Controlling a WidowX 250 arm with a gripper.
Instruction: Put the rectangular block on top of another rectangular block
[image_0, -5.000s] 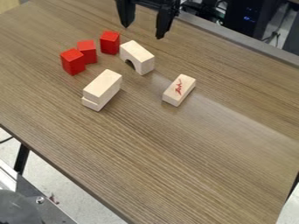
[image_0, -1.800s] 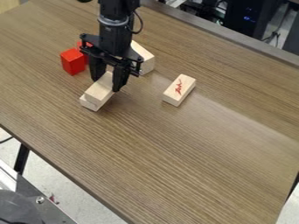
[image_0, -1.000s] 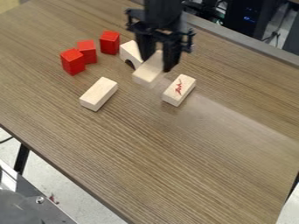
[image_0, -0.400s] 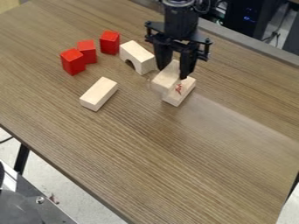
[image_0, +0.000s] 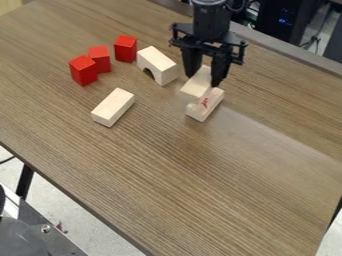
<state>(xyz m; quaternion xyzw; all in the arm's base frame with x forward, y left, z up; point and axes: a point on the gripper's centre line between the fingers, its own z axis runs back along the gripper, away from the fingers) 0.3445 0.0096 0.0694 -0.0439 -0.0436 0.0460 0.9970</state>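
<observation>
The black gripper (image_0: 204, 80) hangs at the upper right of centre, shut on a pale rectangular block (image_0: 195, 88). That block is over the rectangular block with red marking (image_0: 206, 105), covering its upper left part; whether the two touch, I cannot tell. The marked block lies flat on the table. Another plain rectangular block (image_0: 113, 107) lies flat by itself to the left.
An arch-shaped pale block (image_0: 157, 65) stands left of the gripper. Three red blocks, one at the front (image_0: 83, 70), one in the middle (image_0: 99, 59) and one behind (image_0: 125, 48), stand at the upper left of the wooden table (image_0: 200, 185).
The gripper came down, took the upper block off the left stack and carried it right to the marked block. Since the last earlier frame it has shifted slightly right.
</observation>
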